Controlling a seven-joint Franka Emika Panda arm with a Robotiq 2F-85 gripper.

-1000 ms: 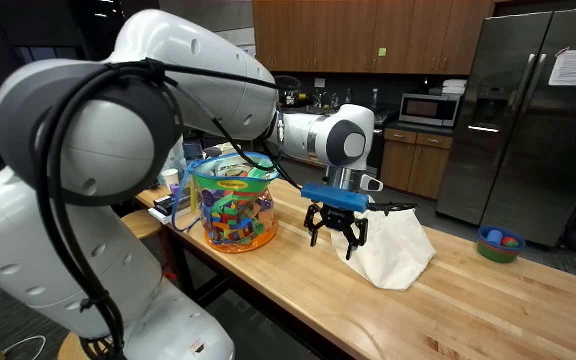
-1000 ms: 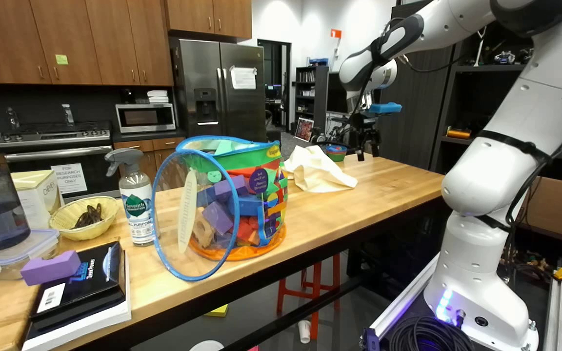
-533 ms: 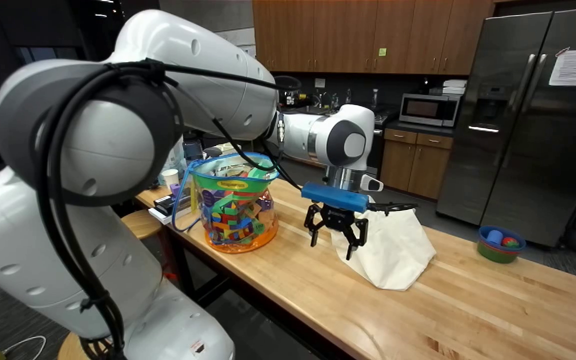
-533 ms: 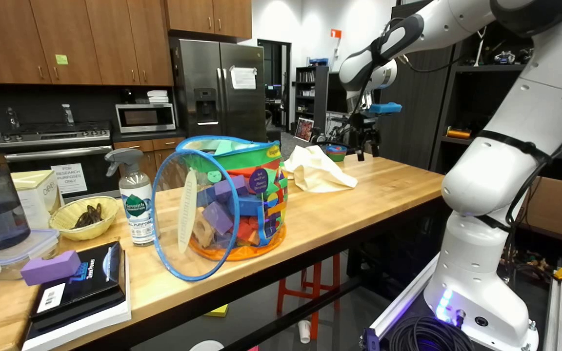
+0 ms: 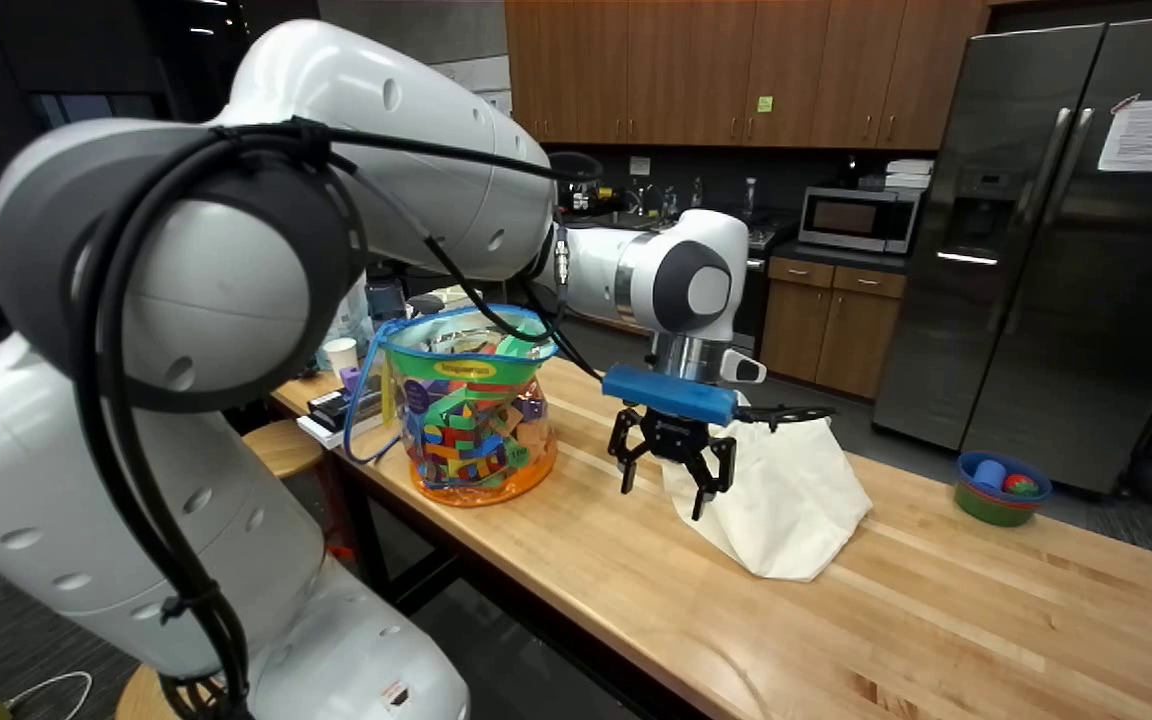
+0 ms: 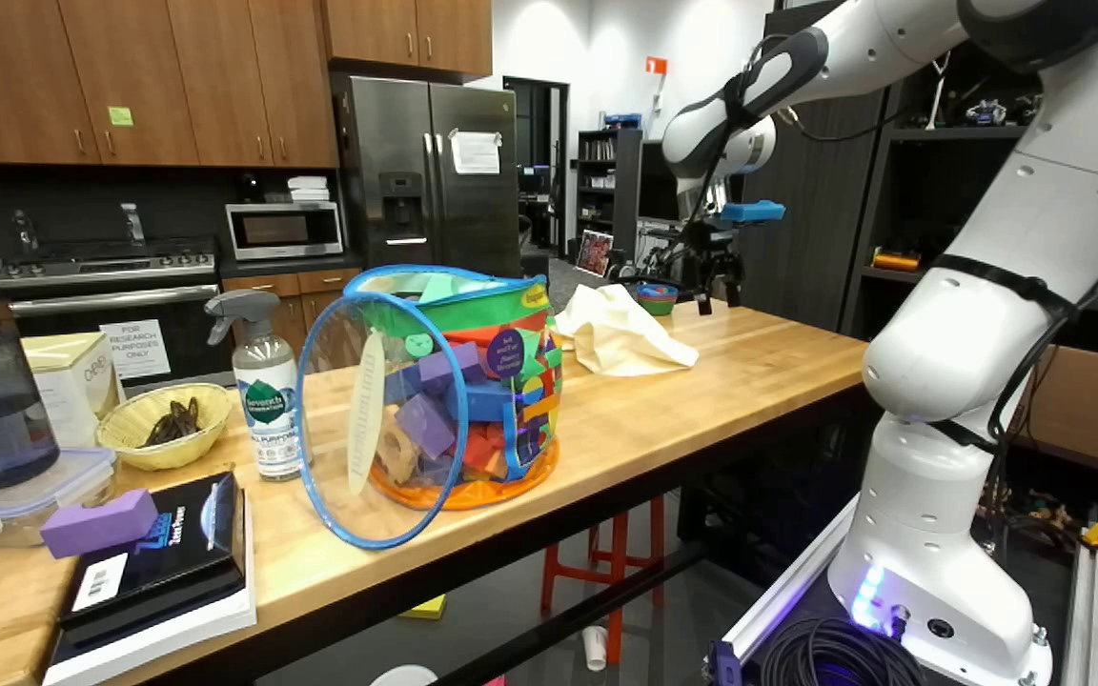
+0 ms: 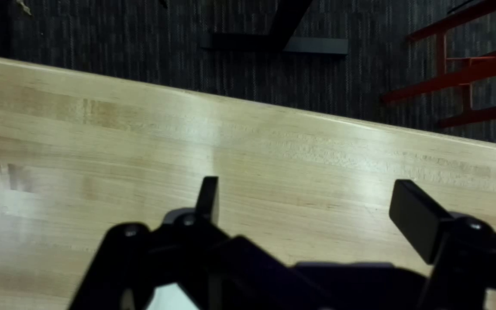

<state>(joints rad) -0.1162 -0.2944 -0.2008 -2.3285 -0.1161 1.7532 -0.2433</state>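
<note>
My gripper (image 5: pixel 663 498) hangs above the wooden table (image 5: pixel 936 600), its fingers wide apart with nothing between them. In the wrist view the black fingers (image 7: pixel 416 215) stand either side of bare wood. A crumpled cream cloth (image 5: pixel 786 510) lies just beyond the gripper; a pale scrap at the wrist view's bottom may be part of it. A clear zip bag of coloured blocks (image 5: pixel 476 430) with a green band and orange base stands upright nearby, its round lid (image 6: pixel 382 419) hanging open. Farther along sit small stacked bowls (image 5: pixel 998 512) holding a blue piece and a red one.
Beyond the bag stand a spray bottle (image 6: pixel 268 400), a yellow basket (image 6: pixel 168 424), and a black box (image 6: pixel 153 553) with a purple block (image 6: pixel 99 522) on it. The table's edge (image 7: pixel 248 103) crosses the wrist view; a red stool (image 7: pixel 467 77) is below it.
</note>
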